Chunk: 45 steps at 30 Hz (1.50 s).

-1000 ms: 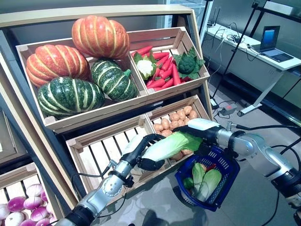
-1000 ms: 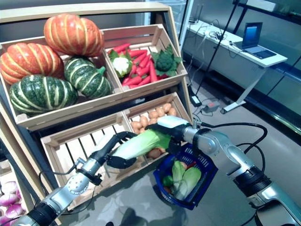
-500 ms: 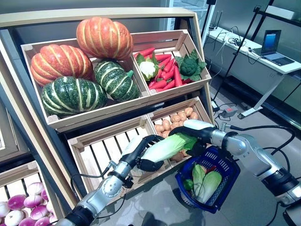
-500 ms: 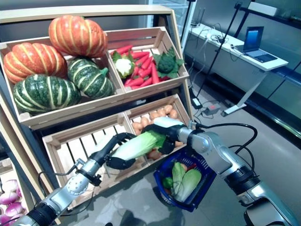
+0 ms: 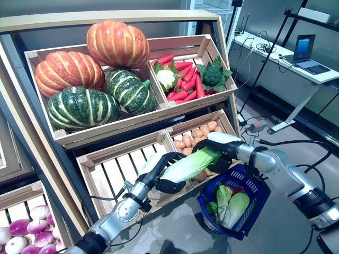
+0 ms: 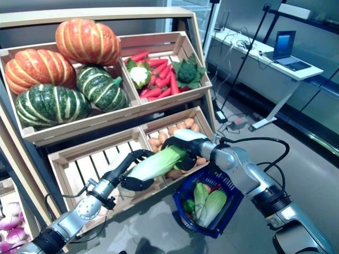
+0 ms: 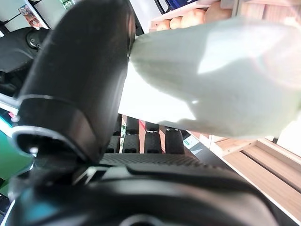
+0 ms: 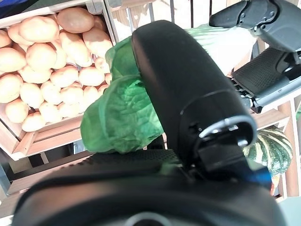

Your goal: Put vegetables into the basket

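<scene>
A long Chinese cabbage (image 5: 188, 164) with a white stem and green leafy tip hangs in front of the lower crates. My left hand (image 5: 154, 170) is curled round its white stem end (image 7: 216, 80). My right hand (image 5: 221, 146) is closed over the green leafy tip (image 8: 122, 117), its thumb (image 8: 183, 84) lying across the leaves. Just below the right forearm is the blue basket (image 5: 260, 197), which holds two more cabbages and other greens. How the basket is held up is hidden.
The wooden stand has a crate of pumpkins (image 5: 90, 74), a crate of carrots, cauliflower and broccoli (image 5: 188, 79), a potato crate (image 5: 196, 135) behind the cabbage, and a bare slatted crate (image 5: 114, 169). Purple turnips (image 5: 21, 235) lie at lower left. A desk with a laptop (image 5: 304, 47) stands at right.
My right hand has slid left along the cabbage and closed over its leafy tip. The left hand and cabbage have stayed nearly still, and the camera has shifted slightly.
</scene>
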Tool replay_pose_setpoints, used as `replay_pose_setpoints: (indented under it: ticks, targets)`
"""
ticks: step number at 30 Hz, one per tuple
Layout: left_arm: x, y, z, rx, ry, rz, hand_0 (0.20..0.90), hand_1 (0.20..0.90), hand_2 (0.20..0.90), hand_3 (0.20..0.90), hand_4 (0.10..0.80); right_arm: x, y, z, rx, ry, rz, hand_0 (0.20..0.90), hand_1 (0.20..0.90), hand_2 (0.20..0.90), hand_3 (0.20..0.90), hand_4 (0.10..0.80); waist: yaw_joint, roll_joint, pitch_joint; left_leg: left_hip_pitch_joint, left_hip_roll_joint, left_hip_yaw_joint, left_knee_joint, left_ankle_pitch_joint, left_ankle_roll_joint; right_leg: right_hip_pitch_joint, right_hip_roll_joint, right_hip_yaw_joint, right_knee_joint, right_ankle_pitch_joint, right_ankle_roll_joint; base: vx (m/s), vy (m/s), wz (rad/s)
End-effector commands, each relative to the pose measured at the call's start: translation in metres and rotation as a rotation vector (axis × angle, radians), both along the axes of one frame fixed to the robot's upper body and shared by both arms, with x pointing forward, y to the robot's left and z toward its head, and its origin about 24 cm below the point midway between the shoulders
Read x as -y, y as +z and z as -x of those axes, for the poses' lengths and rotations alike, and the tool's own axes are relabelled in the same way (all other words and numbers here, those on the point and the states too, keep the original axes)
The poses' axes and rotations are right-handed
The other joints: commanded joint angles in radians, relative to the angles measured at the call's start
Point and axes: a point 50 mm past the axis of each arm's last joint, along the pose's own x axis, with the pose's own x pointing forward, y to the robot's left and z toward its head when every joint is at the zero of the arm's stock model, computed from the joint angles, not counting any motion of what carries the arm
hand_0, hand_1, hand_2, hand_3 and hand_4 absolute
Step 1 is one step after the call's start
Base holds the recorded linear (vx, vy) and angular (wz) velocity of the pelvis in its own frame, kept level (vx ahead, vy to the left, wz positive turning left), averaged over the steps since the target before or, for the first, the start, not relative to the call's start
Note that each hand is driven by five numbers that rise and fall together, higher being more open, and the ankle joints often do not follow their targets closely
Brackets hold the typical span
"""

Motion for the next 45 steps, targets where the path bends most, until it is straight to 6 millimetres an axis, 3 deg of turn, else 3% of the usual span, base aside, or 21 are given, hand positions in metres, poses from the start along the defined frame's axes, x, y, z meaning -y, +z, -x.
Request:
replay_pose_setpoints:
  ticks: [1,2,4,6,11,12,14,20,26,33,38,41,43,45]
  targets:
    - [0.041,0.077,-0.028,0.356,-0.107,0.298,0.345,0.345,0.345,0.345,0.430,-0.038,0.018,0.007,0.102,0.169,-0.103,0.300,0.300,0.300,0.300,0.400,0.003,-0.008,-0.057,0.045,-0.006,0.012,0.001,-0.137,0.002,-0.040,-0.009,-0.016,0.001,0.042,-0.019,0.000,0.000,0.00]
    - [0.039,0.075,-0.028,0.347,-0.098,0.295,0.472,0.472,0.472,0.472,0.515,-0.034,0.015,0.007,0.098,0.152,-0.095,0.300,0.300,0.300,0.300,0.400,0.001,-0.008,-0.057,0.046,-0.006,0.015,0.001,-0.137,0.001,-0.041,-0.009,-0.015,0.001,0.042,-0.018,0.000,0.000,0.00]
    - [0.035,0.071,-0.027,0.337,-0.076,0.283,0.641,0.641,0.641,0.641,0.627,-0.024,0.008,0.006,0.083,0.105,-0.080,0.300,0.300,0.300,0.300,0.400,-0.003,-0.008,-0.057,0.047,-0.004,0.021,0.001,-0.137,0.002,-0.043,-0.008,-0.012,0.001,0.044,-0.018,0.008,0.007,-0.03]
    - [0.029,0.068,-0.026,0.324,-0.050,0.276,0.900,0.900,0.900,0.900,0.800,-0.012,0.000,0.005,0.063,0.048,-0.066,0.300,0.300,0.300,0.300,0.400,-0.007,-0.009,-0.056,0.047,-0.004,0.026,0.001,-0.137,0.002,-0.045,-0.006,-0.008,0.001,0.046,-0.017,0.000,0.000,0.00]
    - [0.008,0.060,-0.022,0.293,0.040,0.270,0.900,0.900,0.900,0.900,0.800,0.035,-0.026,0.003,0.017,-0.154,-0.027,0.300,0.300,0.300,0.300,0.400,-0.018,-0.009,-0.054,0.049,0.001,0.047,0.001,-0.135,0.003,-0.053,0.000,0.001,0.001,0.051,-0.018,0.001,0.000,-0.01]
    - [0.008,0.060,-0.022,0.292,0.040,0.270,0.900,0.900,0.900,0.900,0.800,0.035,-0.026,0.003,0.017,-0.154,-0.027,0.300,0.300,0.300,0.300,0.400,-0.017,-0.009,-0.054,0.049,0.001,0.047,0.001,-0.135,0.003,-0.053,0.000,0.001,0.001,0.052,-0.018,0.001,-0.001,-0.06]
    - [-0.002,0.058,-0.021,0.282,0.085,0.262,0.900,0.900,0.900,0.900,0.800,0.060,-0.036,0.004,-0.002,-0.254,0.009,0.300,0.300,0.300,0.300,0.400,-0.021,-0.011,-0.050,0.052,0.005,0.057,0.001,-0.135,0.004,-0.054,0.003,0.005,0.001,0.054,-0.019,0.001,-0.002,-0.16]
    - [-0.025,0.052,-0.013,0.269,0.180,0.254,0.900,0.900,0.900,0.900,0.800,0.118,-0.056,0.021,-0.043,-0.503,0.016,0.300,0.300,0.300,0.300,0.400,-0.037,-0.014,-0.039,0.058,0.010,0.078,0.001,-0.137,0.005,-0.056,0.012,0.021,0.001,0.055,-0.023,0.001,0.000,-0.05]
    - [-0.038,0.048,-0.008,0.251,0.245,0.261,0.900,0.900,0.900,0.900,0.800,0.161,-0.065,0.039,-0.046,-0.716,-0.009,0.300,0.300,0.300,0.300,0.400,-0.049,-0.015,-0.034,0.061,0.012,0.090,0.001,-0.140,0.006,-0.060,0.020,0.035,0.001,0.056,-0.026,-0.005,-0.008,-0.06]
    - [-0.042,0.051,-0.006,0.261,0.263,0.268,0.900,0.900,0.900,0.900,0.800,0.194,-0.076,0.055,-0.084,-0.935,-0.086,0.300,0.300,0.300,0.300,0.400,-0.058,-0.011,-0.032,0.059,0.012,0.096,0.001,-0.140,0.006,-0.067,0.024,0.044,0.001,0.058,-0.028,-0.004,-0.003,-0.08]
    - [-0.041,0.049,-0.007,0.238,0.270,0.285,0.900,0.900,0.900,0.900,0.800,0.211,-0.096,0.068,-0.169,-1.137,-0.313,0.300,0.300,0.300,0.300,0.400,-0.059,-0.006,-0.030,0.064,0.011,0.099,0.001,-0.143,0.008,-0.062,0.024,0.037,0.001,0.057,-0.031,0.012,-0.001,0.00]
    - [-0.040,0.044,-0.008,0.196,0.282,0.323,0.900,0.900,0.900,0.900,0.800,0.208,-0.121,0.074,-0.315,-1.328,-0.765,0.300,0.300,0.300,0.300,0.400,-0.051,0.002,-0.014,0.078,0.006,0.104,0.007,-0.144,0.018,-0.050,0.023,0.020,0.024,0.040,-0.041,0.046,-0.007,0.01]
    - [-0.038,0.045,-0.011,0.197,0.274,0.336,0.900,0.900,0.900,0.900,0.800,0.204,-0.133,0.074,-0.350,-1.387,-0.943,0.300,0.300,0.300,0.300,0.400,-0.042,0.004,0.007,0.042,0.007,0.098,0.087,-0.170,0.022,-0.077,0.016,0.014,0.084,0.015,-0.049,-0.071,-0.045,-0.02]
    - [-0.028,0.059,-0.025,0.241,0.240,0.355,0.900,0.900,0.900,0.900,0.800,0.192,-0.145,0.063,-0.382,-1.458,-1.329,0.300,0.300,0.300,0.300,0.400,-0.019,0.009,0.078,-0.083,0.020,0.069,0.289,-0.233,0.028,-0.166,-0.002,-0.004,0.230,-0.033,-0.069,-0.264,-0.109,-0.02]
